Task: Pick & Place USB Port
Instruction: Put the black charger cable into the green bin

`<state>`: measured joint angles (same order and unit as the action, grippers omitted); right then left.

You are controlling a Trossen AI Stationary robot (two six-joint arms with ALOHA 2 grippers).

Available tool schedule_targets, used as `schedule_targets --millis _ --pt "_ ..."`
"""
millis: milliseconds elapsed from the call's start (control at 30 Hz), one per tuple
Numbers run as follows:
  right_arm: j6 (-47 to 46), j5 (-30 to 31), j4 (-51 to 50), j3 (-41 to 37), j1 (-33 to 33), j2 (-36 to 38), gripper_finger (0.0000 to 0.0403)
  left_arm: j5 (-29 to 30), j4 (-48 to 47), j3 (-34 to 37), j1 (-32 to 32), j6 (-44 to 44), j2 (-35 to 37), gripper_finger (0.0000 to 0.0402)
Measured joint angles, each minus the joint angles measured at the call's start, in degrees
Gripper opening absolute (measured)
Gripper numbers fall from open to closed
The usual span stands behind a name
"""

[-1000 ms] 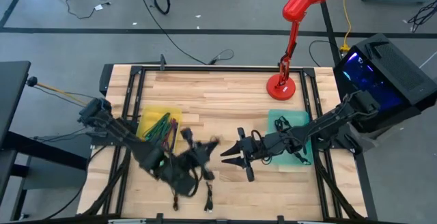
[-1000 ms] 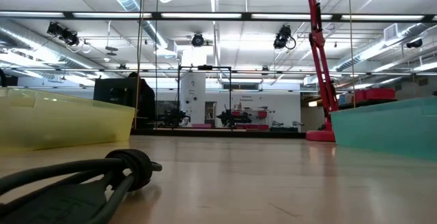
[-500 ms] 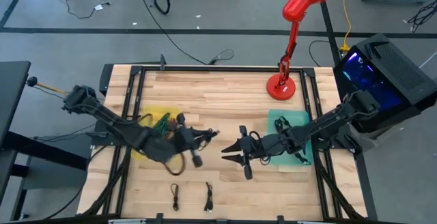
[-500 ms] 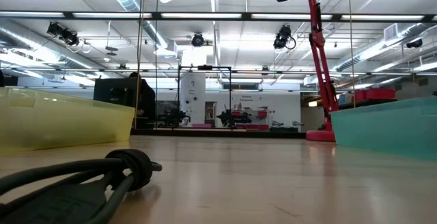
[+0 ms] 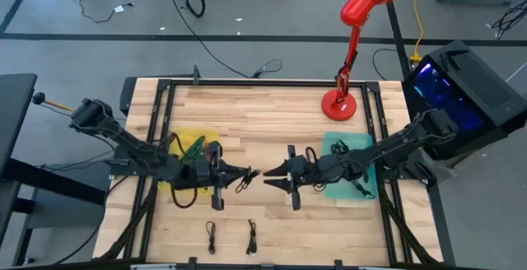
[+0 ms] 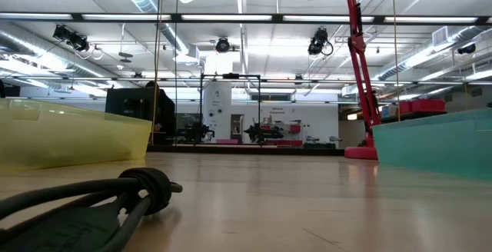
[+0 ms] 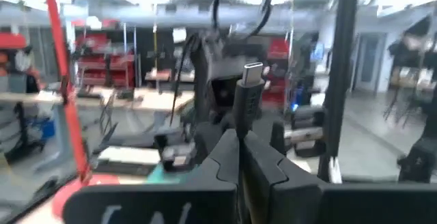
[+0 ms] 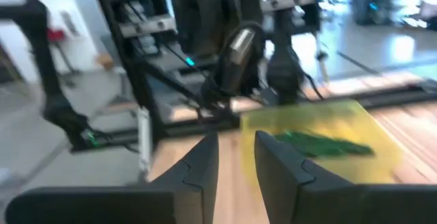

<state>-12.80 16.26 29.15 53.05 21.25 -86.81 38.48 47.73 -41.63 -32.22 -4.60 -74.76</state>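
My left gripper (image 5: 249, 174) hovers over the table's middle, level and pointing right. It is shut on a black USB cable (image 5: 240, 183) whose metal plug (image 7: 252, 74) sticks out past the fingers. My right gripper (image 5: 268, 177) faces it from the right, a short gap away, open and touching nothing. In the right wrist view the plug (image 8: 239, 46) shows beyond the open fingers (image 8: 198, 166). Two more short black cables (image 5: 211, 237) (image 5: 251, 237) lie flat near the table's near edge. My left gripper pinches the cable's black plug body (image 7: 247, 111) between its two fingers (image 7: 225, 159), with the fingers lying along the plug. The metal end points on toward my right gripper. The cable is lifted clear, and its rest hangs in a slack loop (image 5: 240, 184) below the gripper.
A yellow bin (image 5: 191, 148) holding green cables sits left of centre and a teal bin (image 5: 350, 167) right of centre. A red desk lamp (image 5: 338, 103) stands at the far right. A dark coiled cable (image 6: 115, 198) lies close to the low camera.
My left gripper has risen slightly, carrying one cable clear of the wood. It has turned level to face my right gripper. My right gripper has shifted slightly toward the far edge.
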Motion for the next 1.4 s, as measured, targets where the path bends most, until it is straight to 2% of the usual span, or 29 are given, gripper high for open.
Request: schedule_targets --millis 100,333,400,633,1233,1400 --pt "0.63 -3.50 5.87 0.07 -0.44 -1.43 0.0099 -1.79 4.84 -0.09 0.85 -1.91 -1.86 0.0004" --pt "0.42 -6.32 7.78 0.03 -1.53 -3.05 0.0099 -4.55 8.79 -0.07 3.42 -2.06 -5.09 0.0005" --pt "0.35 -6.40 7.76 0.03 -1.73 -3.04 0.0099 -6.63 10.07 -0.07 4.10 -2.00 -5.96 0.0005" --pt "0.25 -6.82 7.76 0.03 -1.69 -3.06 0.0099 -8.30 13.35 -0.07 5.42 -1.78 -6.62 0.0005" --pt "0.25 -6.75 8.56 -0.03 -1.69 -3.05 0.0099 -9.90 14.75 -0.11 7.68 -1.40 -6.65 0.0005" --pt "0.25 -6.74 8.60 -0.08 -1.69 -3.05 0.0099 -10.25 15.61 -1.77 7.68 -1.06 -9.40 0.0005"
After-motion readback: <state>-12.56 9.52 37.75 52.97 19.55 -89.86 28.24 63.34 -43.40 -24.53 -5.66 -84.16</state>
